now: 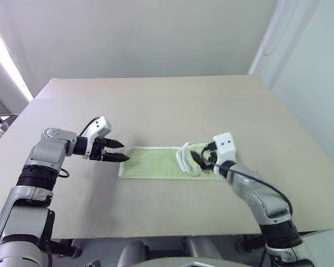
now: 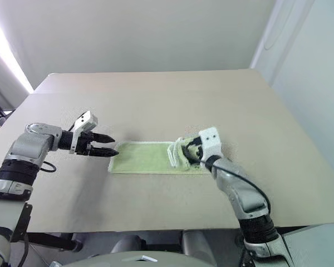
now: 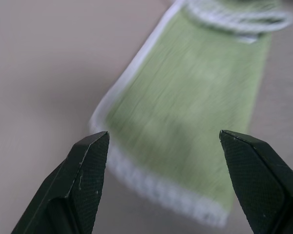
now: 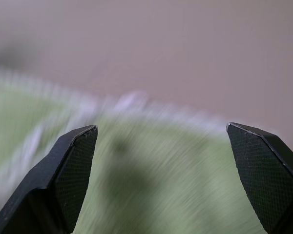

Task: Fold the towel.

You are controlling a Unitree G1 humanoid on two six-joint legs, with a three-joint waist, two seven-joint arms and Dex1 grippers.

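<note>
While both tools (image 1: 120, 151) (image 2: 185, 151) gape, towel (image 3: 195, 97) stitching shows close-up.

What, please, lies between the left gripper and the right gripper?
The towel spans the stretch from the left gripper to the right gripper, shown in the left eye view.

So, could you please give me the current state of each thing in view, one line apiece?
towel: lying on the table as a long narrow strip, flat over most of its length, its right end bunched up with the white edging piled in loops.
left end effector: open, empty, at the towel's left end.
right end effector: open, over the bunched right end, nothing gripped.
table: bare apart from the towel.
</note>
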